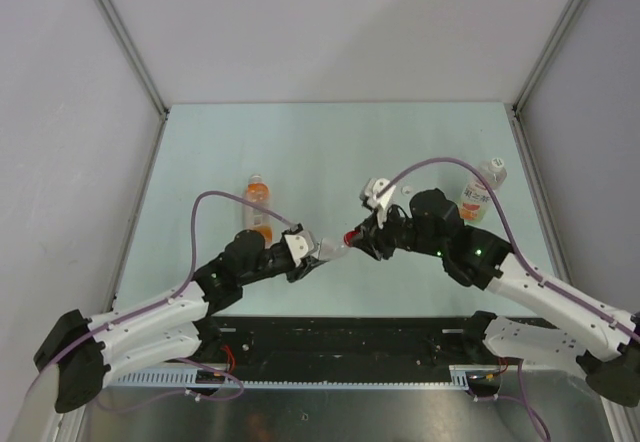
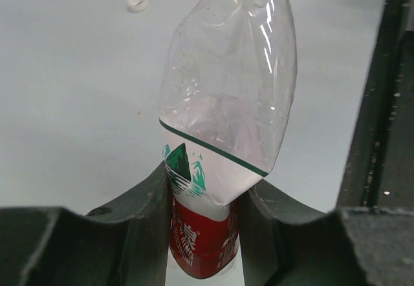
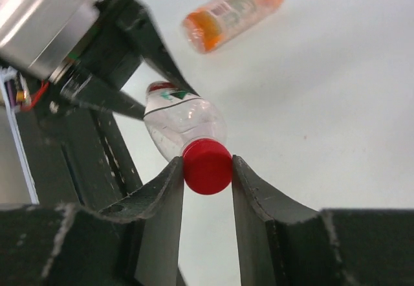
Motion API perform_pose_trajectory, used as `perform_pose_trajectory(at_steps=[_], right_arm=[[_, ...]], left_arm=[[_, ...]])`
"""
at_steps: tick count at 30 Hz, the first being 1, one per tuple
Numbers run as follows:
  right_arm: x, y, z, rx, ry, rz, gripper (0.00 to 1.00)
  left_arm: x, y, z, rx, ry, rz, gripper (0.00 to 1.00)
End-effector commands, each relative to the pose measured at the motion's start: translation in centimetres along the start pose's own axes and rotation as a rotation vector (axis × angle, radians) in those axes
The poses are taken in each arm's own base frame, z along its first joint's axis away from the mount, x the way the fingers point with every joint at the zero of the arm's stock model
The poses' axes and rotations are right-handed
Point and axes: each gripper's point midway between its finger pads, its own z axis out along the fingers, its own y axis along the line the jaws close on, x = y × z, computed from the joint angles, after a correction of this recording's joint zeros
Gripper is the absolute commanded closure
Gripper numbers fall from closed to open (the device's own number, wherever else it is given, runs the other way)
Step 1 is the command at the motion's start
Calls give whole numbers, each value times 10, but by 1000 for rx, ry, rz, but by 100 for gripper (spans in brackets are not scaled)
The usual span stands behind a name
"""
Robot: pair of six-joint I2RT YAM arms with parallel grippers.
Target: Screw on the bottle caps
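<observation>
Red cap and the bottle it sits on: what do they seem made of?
The red cap looks like opaque moulded plastic, by its smooth, softly shiny surface. The bottle looks like thin clear plastic: see-through, with glossy streaks and a dented, buckled wall. Its label is probably glossy printed film; paper cannot be ruled out.

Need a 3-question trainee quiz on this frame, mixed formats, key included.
1. Multiple choice: the right gripper is closed on A) a blue cap, B) the red cap, C) nothing.
2. True or false: the orange-liquid bottle lies on the table, with no gripper touching it.
3. Fill in: the left gripper clamps the red-and-white-label bottle at its ____ end.
Key: 1 B; 2 true; 3 base.
</observation>
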Motion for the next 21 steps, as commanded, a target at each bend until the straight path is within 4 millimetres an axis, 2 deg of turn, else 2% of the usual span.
perform_pose_trajectory(at_steps=[1,4,7,11,13,16,18,21], right_arm=[[5,-25,16,246,35,451,85],[10,-28,27,304,57,621,85],[6,-31,36,323,32,745,83],[-10,-40,34,327,-21,784,70],[-24,-43,29,311,-54,748,63],[-50,-42,17,235,-112,597,44],[-68,-43,4,196,-169,460,32],[-88,-48,-21,209,-244,283,19]], left_arm=[[-74,35,0,-145,-180,66,100],[-75,43,3,-176,-169,74,100],[-73,51,7,-215,-146,75,100],[-63,53,12,-227,-113,71,100],[-57,53,14,-227,-97,64,100],[-45,50,14,-222,-74,43,100],[-37,46,14,-209,-63,24,100],[-26,39,12,-194,-50,-8,100]])
